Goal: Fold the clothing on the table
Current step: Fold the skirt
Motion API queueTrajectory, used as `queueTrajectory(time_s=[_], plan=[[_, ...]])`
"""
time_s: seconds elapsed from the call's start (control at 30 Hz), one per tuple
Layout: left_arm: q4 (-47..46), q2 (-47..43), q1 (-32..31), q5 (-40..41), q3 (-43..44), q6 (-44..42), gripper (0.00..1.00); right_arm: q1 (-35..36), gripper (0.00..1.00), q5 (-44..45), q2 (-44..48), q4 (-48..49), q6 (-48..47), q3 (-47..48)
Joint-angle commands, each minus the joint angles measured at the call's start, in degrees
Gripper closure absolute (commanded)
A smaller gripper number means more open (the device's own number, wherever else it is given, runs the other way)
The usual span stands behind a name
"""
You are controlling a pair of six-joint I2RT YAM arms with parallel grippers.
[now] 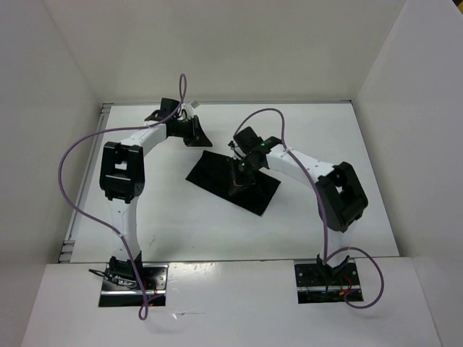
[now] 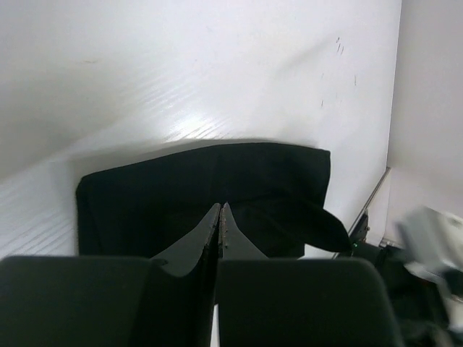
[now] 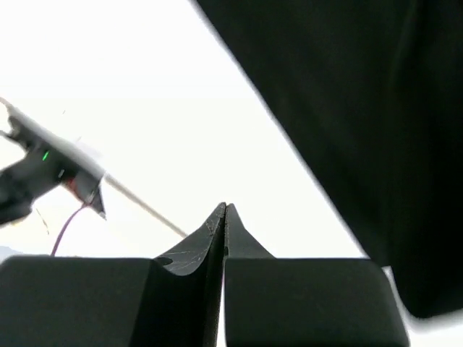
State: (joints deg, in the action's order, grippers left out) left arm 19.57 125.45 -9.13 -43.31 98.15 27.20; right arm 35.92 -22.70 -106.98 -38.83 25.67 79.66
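Viewing both pincers, I see the left gripper (image 2: 221, 211) and the right gripper (image 3: 225, 210) pressed together, pinching nothing. The clothing (image 1: 213, 173) lies flat mid-table (image 1: 181, 224), the right gripper above it.

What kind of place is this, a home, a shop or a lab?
Most likely a robotics lab test cell: a white table boxed in by plain white walls, a left arm and right arm bolted at its near edge trailing purple cables, and one black clothing piece laid out.
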Motion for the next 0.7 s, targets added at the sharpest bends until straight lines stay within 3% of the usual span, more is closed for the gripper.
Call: queueTrajectory(time_s=[0.0, 0.1, 0.13, 0.2, 0.23, 0.3, 0.67], plan=[[-1.03, -4.16, 0.95, -1.25, -0.50, -0.57, 1.00, -0.24, 0.99, -0.26, 8.80, -4.32, -1.58, 0.84], [-1.03, -4.16, 0.95, -1.77, -0.50, -0.05, 1.00, -0.76, 0.95, 8.97, 7.50, -4.33, -1.59, 4.27], [-1.03, -4.16, 0.95, -1.78, -0.50, -0.04, 1.00, -0.77, 0.88, 11.51, 4.53, -4.33, -1.59, 7.24], [-1.55, -4.16, 0.95, -1.78, -0.50, -0.04, 0.97, -2.43, 0.67, 12.33, 0.91, -4.33, -1.59, 11.63], [-1.56, -4.16, 0.95, -2.47, -1.20, 0.48, 0.95, -2.44, 0.63, 13.11, -0.76, -4.33, -2.29, 12.97], [-2.08, -4.85, 0.95, -2.48, -1.90, 0.48, 0.86, -2.44, 0.62, 13.82, -4.72, -3.37, -3.52, 16.12], [-2.08, -8.38, 0.95, -2.48, -6.04, 0.48, 0.80, -3.49, 0.62, 13.82, -13.26, -0.20, -8.71, 17.21]])
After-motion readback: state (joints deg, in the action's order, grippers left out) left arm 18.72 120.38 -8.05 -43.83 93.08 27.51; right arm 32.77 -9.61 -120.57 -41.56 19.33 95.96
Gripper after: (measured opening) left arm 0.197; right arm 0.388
